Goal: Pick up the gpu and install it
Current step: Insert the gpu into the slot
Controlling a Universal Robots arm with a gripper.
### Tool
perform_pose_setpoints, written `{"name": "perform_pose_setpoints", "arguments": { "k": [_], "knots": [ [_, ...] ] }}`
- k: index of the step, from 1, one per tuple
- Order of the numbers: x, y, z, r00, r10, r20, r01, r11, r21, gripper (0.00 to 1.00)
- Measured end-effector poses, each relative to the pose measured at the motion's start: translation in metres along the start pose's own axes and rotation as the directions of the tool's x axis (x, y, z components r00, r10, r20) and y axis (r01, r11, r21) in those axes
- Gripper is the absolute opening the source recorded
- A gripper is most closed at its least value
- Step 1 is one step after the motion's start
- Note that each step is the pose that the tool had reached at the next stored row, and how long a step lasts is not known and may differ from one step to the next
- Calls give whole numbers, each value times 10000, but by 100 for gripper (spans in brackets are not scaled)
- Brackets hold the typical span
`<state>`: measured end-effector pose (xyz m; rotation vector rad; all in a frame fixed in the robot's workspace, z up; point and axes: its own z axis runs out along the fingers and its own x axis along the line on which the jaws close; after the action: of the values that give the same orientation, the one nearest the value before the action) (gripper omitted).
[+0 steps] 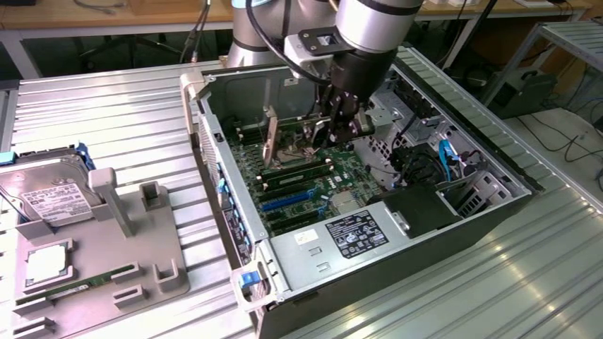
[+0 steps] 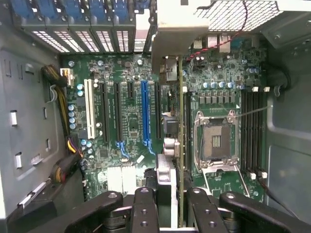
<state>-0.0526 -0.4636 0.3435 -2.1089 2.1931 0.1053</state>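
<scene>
The gpu (image 2: 181, 121) appears edge-on in the wrist view as a thin green strip, with its silver bracket (image 2: 170, 43) at the far end toward the case's rear slots. My gripper (image 2: 172, 213) is shut on its near end, a black finger on each side. The card hangs upright over the motherboard, between the black expansion slots and the CPU socket (image 2: 215, 141); I cannot tell whether it touches a slot. In the exterior view, my gripper (image 1: 332, 134) reaches down into the open computer case (image 1: 226, 176), with the gpu (image 1: 273, 141) standing on edge beside it.
A blue slot (image 2: 144, 114) and a white slot (image 2: 89, 109) lie beside the card. The power supply (image 1: 354, 233) fills the case's near end, with cables along its walls. On the exterior view's left, a grey fixture (image 1: 141, 240) holds a hard drive (image 1: 42, 194) and a memory stick (image 1: 70, 289).
</scene>
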Motion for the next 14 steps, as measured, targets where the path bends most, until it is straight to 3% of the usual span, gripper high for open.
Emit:
{"name": "perform_pose_setpoints", "arguments": {
  "k": [4,14],
  "knots": [
    [-4,48,45,10000,-1,-20,1,10000,6,28],
    [12,66,171,10000,-30,-31,30,10000,-37,28]
  ]
}}
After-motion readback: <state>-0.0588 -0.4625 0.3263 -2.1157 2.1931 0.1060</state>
